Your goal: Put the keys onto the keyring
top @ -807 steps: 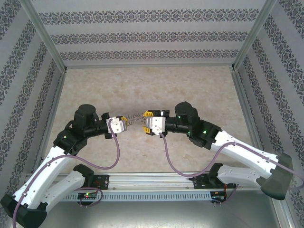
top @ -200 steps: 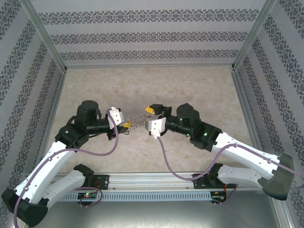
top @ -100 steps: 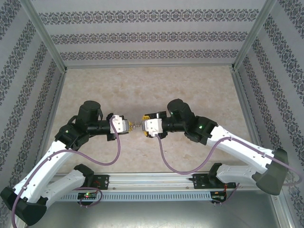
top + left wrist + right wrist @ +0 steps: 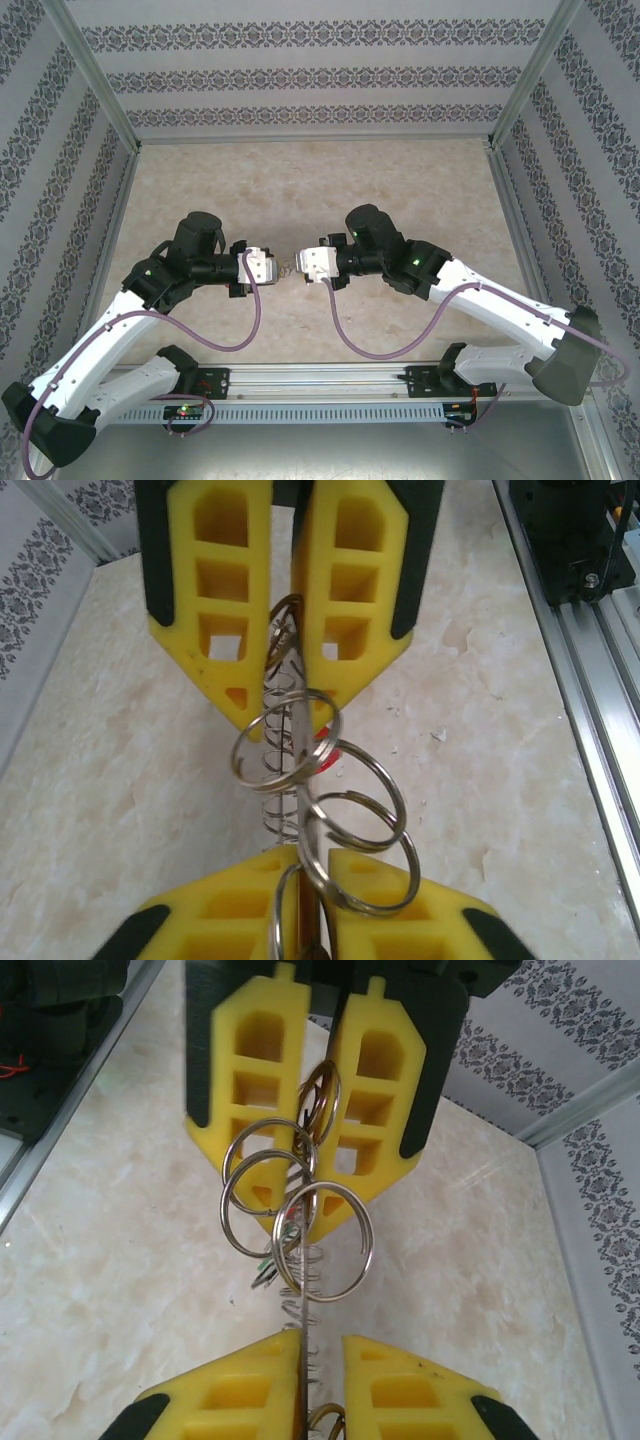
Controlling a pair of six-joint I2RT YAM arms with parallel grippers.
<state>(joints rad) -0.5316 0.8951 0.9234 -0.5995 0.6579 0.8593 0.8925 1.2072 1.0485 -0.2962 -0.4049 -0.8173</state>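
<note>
Pinching from both ends, the left pincer (image 4: 313,852) and the right pincer (image 4: 320,1336) face each other, each squeezed nearly together on the shiny silver wire keyring (image 4: 285,795) with round loops between them. A tiny red key (image 4: 326,753) peeks from behind the loops.

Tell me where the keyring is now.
Top view: the keyring is gripped edge-on between the left pincer and the right pincer, over the middle of the table.

Shiny silver keyring (image 4: 285,815), springy coil with big round loops, pulled long, tiny red key (image 4: 328,755) tucked behind
</note>
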